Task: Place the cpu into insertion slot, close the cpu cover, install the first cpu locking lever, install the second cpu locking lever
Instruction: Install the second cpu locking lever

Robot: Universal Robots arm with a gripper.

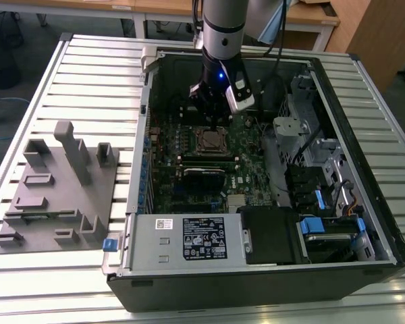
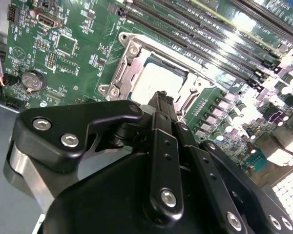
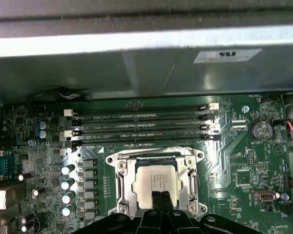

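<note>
In the exterior view you see the gripper (image 1: 212, 120) low inside the open computer case (image 1: 364, 223), hanging just over the socket on the green motherboard (image 1: 253, 158); the cpu (image 1: 211, 140) sits there as a dull square, its far edge hidden behind the gripper body; a grey fixture tray (image 1: 54, 192) lies on the slatted table (image 1: 94, 67) well apart on the exterior view's left; the silver power-supply box (image 1: 189, 239) lies along the case's near wall.

In the second wrist view the gripper (image 2: 162, 100) has its fingertips pressed together, clenched on nothing you can make out, just above the cpu (image 2: 154, 84); the black linkage covers one corner of the socket; the cpu cover (image 2: 124, 63) frames the chip, though glare makes its edges hard to follow.

In the first wrist view the gripper (image 3: 159, 199) overlaps one edge of the cpu (image 3: 154, 181); the cpu cover (image 3: 124, 181) lies flat around it; memory slots (image 3: 141, 124) run beside the socket; you cannot make out the locking levers clearly.
</note>
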